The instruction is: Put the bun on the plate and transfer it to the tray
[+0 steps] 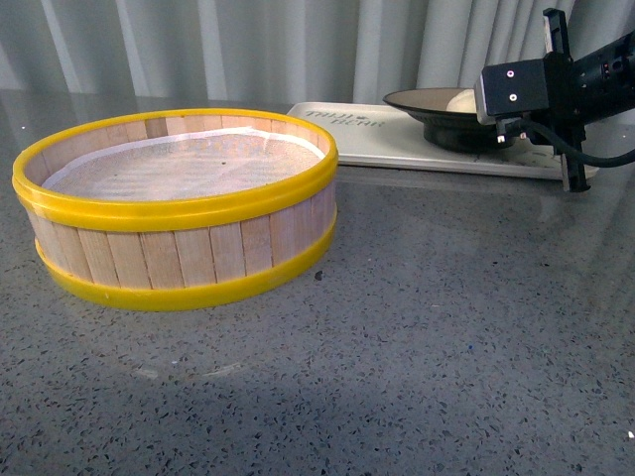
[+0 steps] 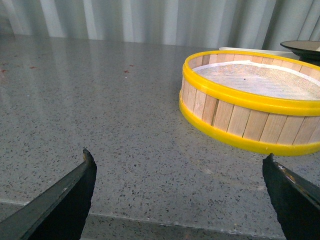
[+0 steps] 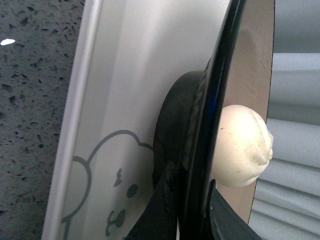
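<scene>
Front view: steamer basket (image 1: 179,208), yellow-rimmed, left of centre on the speckled tabletop (image 1: 446,327). Tray (image 1: 397,144) at upper right, with dark lettering too small to read. Plate (image 1: 437,114) stands on the tray, bun (image 1: 464,101) inside it. Right hand (image 1: 501,124) reaches in level from the right edge.

Left wrist view: left hand (image 2: 180,200) low over the tabletop, fingers (image 2: 70,197) wide apart, holding nothing.

Right wrist view: right hand clamped on the plate's black rim; a cartoon face is printed on the tray.
</scene>
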Motion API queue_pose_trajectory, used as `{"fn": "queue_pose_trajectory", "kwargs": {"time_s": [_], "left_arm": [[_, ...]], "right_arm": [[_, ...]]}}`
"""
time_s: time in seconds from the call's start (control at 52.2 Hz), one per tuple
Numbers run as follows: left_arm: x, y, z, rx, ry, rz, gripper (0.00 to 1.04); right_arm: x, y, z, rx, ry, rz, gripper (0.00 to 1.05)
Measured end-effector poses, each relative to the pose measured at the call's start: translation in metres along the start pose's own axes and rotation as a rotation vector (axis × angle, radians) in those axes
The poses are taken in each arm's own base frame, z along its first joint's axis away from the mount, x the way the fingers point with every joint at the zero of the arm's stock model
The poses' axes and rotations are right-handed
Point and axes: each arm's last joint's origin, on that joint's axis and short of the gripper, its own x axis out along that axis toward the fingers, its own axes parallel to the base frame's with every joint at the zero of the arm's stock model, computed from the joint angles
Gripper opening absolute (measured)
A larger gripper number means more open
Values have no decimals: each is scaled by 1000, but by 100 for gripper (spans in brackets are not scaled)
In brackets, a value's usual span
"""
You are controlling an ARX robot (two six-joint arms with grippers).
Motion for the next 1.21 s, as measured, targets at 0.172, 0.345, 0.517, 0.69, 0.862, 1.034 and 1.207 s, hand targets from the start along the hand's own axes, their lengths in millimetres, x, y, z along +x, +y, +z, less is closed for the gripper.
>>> {"fn": "queue_pose_trajectory", "kwargs": {"time_s": [0.172,0.345,0.517,0.69,0.862,1.034,1.207], "left_arm": [[0,0,0,0,0,0,98],[0,0,0,0,0,0,98],[0,0,0,0,0,0,98],[0,0,0,0,0,0,98],[0,0,0,0,0,0,98],[0,0,0,0,0,0,98],[0,0,0,0,0,0,98]], "right_arm": [[2,6,1,8,-4,16,3],[3,9,2,12,1,28,3],[3,13,5,19,5,48,16],[-2,16,11,27,-5,54,39],[-18,11,21,37,-35,18,67],[-45,3,41,71,-89,-74,97],[-92,-18,65,251,-82,-360,96]]}}
